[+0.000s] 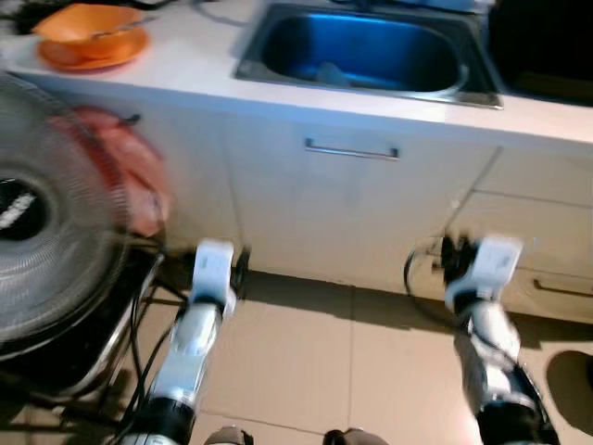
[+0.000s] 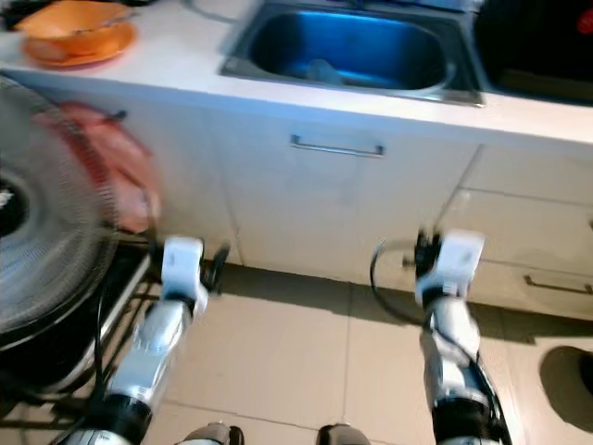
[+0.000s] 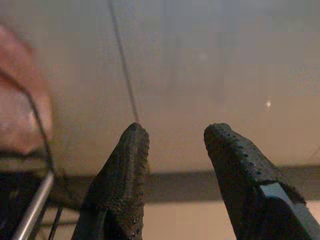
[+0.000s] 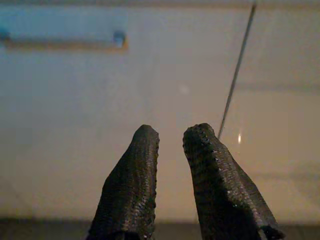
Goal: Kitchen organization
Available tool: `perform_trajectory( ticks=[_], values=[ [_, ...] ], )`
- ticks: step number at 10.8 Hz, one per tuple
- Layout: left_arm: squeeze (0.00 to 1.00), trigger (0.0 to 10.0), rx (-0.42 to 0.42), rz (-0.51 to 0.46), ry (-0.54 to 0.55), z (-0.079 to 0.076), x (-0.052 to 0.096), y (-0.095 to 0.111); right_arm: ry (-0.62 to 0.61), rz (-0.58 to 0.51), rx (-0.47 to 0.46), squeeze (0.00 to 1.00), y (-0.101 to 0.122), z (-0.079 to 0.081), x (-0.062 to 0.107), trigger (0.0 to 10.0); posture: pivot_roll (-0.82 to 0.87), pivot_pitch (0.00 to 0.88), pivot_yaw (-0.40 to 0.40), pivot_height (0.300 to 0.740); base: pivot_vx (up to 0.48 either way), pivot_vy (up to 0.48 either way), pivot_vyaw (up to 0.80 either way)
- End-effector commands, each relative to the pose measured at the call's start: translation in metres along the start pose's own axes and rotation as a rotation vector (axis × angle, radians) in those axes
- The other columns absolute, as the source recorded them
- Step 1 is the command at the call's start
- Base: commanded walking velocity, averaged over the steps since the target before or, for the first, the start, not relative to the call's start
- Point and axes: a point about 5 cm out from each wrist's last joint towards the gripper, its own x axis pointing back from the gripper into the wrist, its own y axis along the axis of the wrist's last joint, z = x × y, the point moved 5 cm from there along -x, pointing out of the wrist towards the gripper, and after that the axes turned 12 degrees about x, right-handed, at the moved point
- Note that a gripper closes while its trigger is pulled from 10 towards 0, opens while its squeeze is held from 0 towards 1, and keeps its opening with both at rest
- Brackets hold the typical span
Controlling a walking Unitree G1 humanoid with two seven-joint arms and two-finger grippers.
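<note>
A steel sink (image 1: 278,46) is set into the white counter (image 1: 185,65), and something pale lies in its basin. An orange bowl (image 1: 88,23) stands on an orange plate (image 1: 93,57) at the counter's far left. Both arms are held low before the white cabinet fronts. My left gripper (image 3: 175,132) is open and empty, pointing at a cabinet door near its seam. My right gripper (image 4: 171,132) is open by a narrow gap, empty, and faces the door below the metal handle (image 1: 352,151). In the head views the whole scene is blurred.
A large standing fan (image 1: 46,213) and a dark wire rack (image 1: 83,352) crowd the left side. A pink bag (image 1: 130,167) hangs on the cabinet behind it. Drawers (image 1: 547,222) are at right, under a dark hob (image 1: 547,46). Beige floor tiles (image 1: 324,362) lie between my arms.
</note>
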Motion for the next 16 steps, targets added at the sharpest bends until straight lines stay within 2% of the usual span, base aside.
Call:
perform_trajectory(
  ticks=[1, 3, 6, 7, 9, 11, 14, 16],
  values=[
    [0.00, 10.0, -0.012, 0.033, 0.024, 0.007, 0.003, -0.011, -0.010, 0.047, 0.016, 0.00, -0.018, -0.008, 0.007, 10.0, 0.02, 0.160, -0.006, 0.740, 0.000, 0.000, 0.00],
    [0.00, 10.0, -0.027, 0.122, 0.061, 0.023, 0.018, -0.043, 0.004, 0.150, 0.049, 0.00, -0.049, -0.010, 0.018, 10.0, 0.01, 0.162, -0.005, 0.740, 0.000, 0.000, 0.00],
    [0.00, 10.0, -0.030, 0.267, 0.085, 0.032, 0.034, -0.079, 0.045, 0.328, 0.067, 0.00, -0.096, -0.008, 0.042, 10.0, 0.01, 0.163, -0.008, 0.740, 0.000, 0.000, 0.00],
    [0.00, 10.0, -0.016, 0.345, 0.129, 0.042, 0.049, -0.101, 0.075, 0.435, 0.074, 0.00, -0.122, -0.004, 0.061, 10.0, 0.01, 0.166, -0.006, 0.740, 0.000, 0.000, 0.00],
    [0.00, 10.0, -0.018, 0.461, 0.158, 0.050, 0.071, -0.129, 0.117, 0.570, 0.109, 0.00, -0.151, 0.001, 0.088, 10.0, 0.01, 0.164, -0.005, 0.740, 0.000, 0.000, 0.00],
    [0.00, 10.0, 0.017, 0.544, 0.222, 0.061, 0.093, -0.148, 0.123, 0.633, 0.078, 0.00, -0.165, 0.006, 0.105, 10.0, 0.01, 0.164, -0.004, 0.740, 0.000, 0.000, 0.00],
    [0.00, 10.0, 0.037, 0.600, 0.276, 0.069, 0.108, -0.161, 0.144, 0.683, 0.080, 0.00, -0.173, 0.010, 0.115, 10.0, 0.02, 0.154, -0.003, 0.740, 0.000, 0.000, 0.00],
    [0.00, 10.0, 0.037, 0.607, 0.273, 0.067, 0.111, -0.163, 0.162, 0.680, 0.089, 0.00, -0.173, 0.013, 0.115, 10.0, 0.02, 0.145, -0.002, 0.740, 0.000, 0.000, 0.00]
  ],
)
